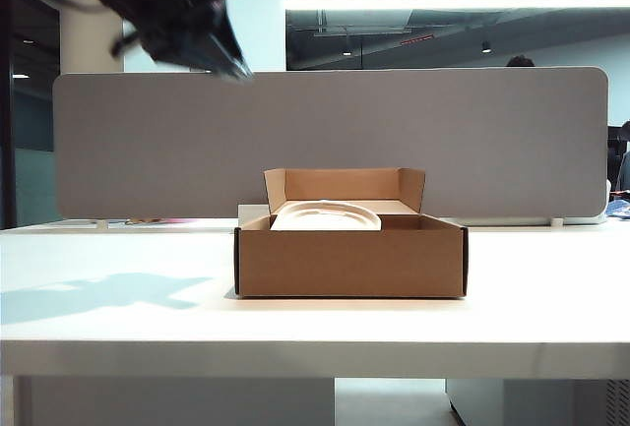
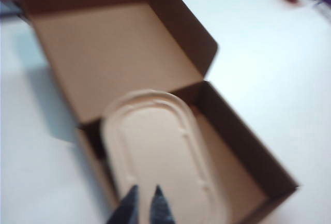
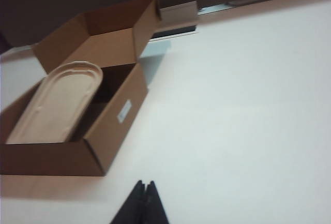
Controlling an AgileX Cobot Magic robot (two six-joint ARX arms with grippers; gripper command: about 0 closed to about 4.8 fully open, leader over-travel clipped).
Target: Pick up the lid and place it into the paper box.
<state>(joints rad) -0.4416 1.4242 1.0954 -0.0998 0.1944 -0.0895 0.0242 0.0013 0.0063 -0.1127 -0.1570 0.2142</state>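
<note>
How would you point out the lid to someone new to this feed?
On the white table, find the open brown paper box in front of the grey divider. The lid leans inside it, one end above the rim: cream, oblong, ridged, the only pale item there.

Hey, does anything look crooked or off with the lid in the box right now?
Yes. The lid is not flat in the paper box: one end props up on the back edge, so it sits tilted. Left gripper is above it, holding nothing; right gripper is off to the side.

lid [image 2: 160,151]: plain cream
paper box [image 1: 349,261]: brown cardboard
table [image 1: 551,288]: white
divider panel [image 1: 492,141]: grey
left gripper [image 2: 143,206]: black
right gripper [image 3: 145,203]: black
</note>
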